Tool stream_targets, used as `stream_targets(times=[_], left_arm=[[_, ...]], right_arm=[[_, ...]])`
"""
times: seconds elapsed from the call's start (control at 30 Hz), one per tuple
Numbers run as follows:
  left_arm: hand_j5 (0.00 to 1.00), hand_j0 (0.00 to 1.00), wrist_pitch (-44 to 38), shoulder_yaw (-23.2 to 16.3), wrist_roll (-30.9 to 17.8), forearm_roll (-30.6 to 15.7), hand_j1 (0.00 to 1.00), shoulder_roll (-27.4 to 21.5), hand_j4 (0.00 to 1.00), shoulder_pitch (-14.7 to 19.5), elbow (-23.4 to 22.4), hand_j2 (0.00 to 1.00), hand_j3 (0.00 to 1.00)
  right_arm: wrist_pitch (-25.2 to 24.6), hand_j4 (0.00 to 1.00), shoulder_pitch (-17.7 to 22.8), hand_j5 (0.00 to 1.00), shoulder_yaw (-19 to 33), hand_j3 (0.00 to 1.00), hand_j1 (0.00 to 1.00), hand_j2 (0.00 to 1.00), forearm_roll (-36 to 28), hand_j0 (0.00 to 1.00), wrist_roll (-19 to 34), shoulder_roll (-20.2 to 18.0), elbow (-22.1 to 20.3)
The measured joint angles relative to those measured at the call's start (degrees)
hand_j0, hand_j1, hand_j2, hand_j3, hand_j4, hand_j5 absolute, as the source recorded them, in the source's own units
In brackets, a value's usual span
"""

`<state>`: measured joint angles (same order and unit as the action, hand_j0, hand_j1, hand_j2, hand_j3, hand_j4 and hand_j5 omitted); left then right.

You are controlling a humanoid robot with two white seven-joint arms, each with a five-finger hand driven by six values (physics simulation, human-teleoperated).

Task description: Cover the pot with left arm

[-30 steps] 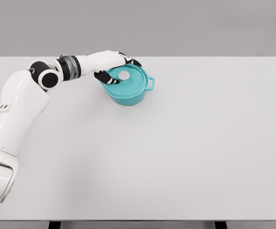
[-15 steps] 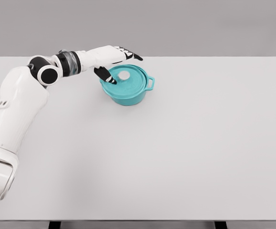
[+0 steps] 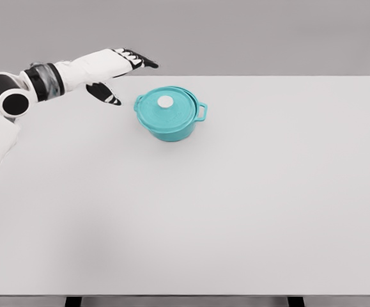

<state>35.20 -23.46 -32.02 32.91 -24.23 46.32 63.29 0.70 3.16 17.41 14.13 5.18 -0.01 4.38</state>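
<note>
A teal pot (image 3: 172,125) stands on the white table (image 3: 236,204), left of middle toward the back. Its teal lid (image 3: 165,106) with a white knob lies on top, closing it. My left hand (image 3: 122,75) hovers up and to the left of the pot, clear of it, fingers spread and holding nothing. The thumb points down toward the table, and the other fingers stretch right. The right arm does not show.
The table's back edge (image 3: 268,77) runs just behind the pot. My left forearm (image 3: 50,80) and elbow cross the upper left corner.
The left hand has let go of the lid and pulled away up and to the left. The lid stays on the pot, which has not shifted.
</note>
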Motion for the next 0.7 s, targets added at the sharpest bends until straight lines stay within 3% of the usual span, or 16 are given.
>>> stream_targets(times=[0.23, 0.37, 0.53, 0.7], left_arm=[[1.0, 1.0, 0.0, 0.8, 0.0, -6.3, 1.0, -9.1, 1.0, -5.4, 8.8, 1.0, 1.0], [1.0, 1.0, 0.0, 1.0, 0.0, -9.0, 1.0, -13.4, 1.0, -8.5, 11.4, 1.0, 1.0], [1.0, 1.0, 0.0, 3.8, 0.0, -12.7, 1.0, -19.1, 1.0, -15.3, 11.7, 1.0, 1.0], [1.0, 1.0, 0.0, 6.2, 0.0, -13.1, 1.0, -20.4, 1.0, -15.9, 9.6, 1.0, 1.0]], right_arm=[[0.0, 1.0, 0.0, 1.0, 0.0, 1.0, 1.0, 1.0, 0.0, 1.0, 0.0, 0.0, 0.0], [0.0, 1.0, 0.0, 1.0, 0.0, 1.0, 1.0, 1.0, 0.0, 1.0, 0.0, 0.0, 0.0], [0.0, 1.0, 0.0, 1.0, 0.0, 1.0, 1.0, 1.0, 0.0, 1.0, 0.0, 0.0, 0.0], [0.0, 1.0, 0.0, 1.0, 0.0, 1.0, 1.0, 1.0, 0.0, 1.0, 0.0, 0.0, 0.0]])
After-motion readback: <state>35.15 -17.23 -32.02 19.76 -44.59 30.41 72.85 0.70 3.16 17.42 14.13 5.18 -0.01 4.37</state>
